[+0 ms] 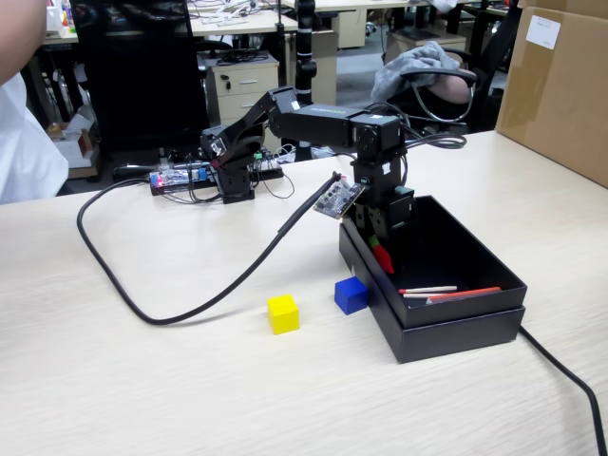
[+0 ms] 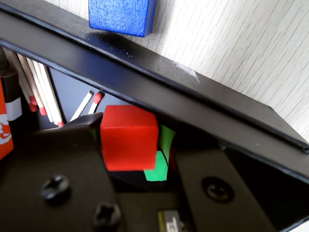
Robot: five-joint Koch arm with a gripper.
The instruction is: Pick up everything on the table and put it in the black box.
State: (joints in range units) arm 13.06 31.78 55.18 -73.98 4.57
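Observation:
My gripper (image 1: pixel 373 237) (image 2: pixel 135 137) reaches down into the left end of the black box (image 1: pixel 456 328) (image 2: pixel 159 82). The red cube (image 1: pixel 383 258) (image 2: pixel 129 137) sits between the jaws, against the left finger in the wrist view. A narrow gap on its right side shows the green cube (image 2: pixel 158 169) lying just beyond it in the box. The jaws stand open around the red cube. The blue cube (image 1: pixel 351 294) (image 2: pixel 123 14) rests on the table (image 1: pixel 142 399) beside the box's left wall. The yellow cube (image 1: pixel 283 313) lies further left.
Thin red and white sticks (image 1: pixel 442 292) (image 2: pixel 43 92) lie in the box. A black cable (image 1: pixel 142 304) loops across the table's left part, and another (image 1: pixel 570 380) trails past the box's right corner. A tall brown carton (image 1: pixel 560 85) stands at the back right.

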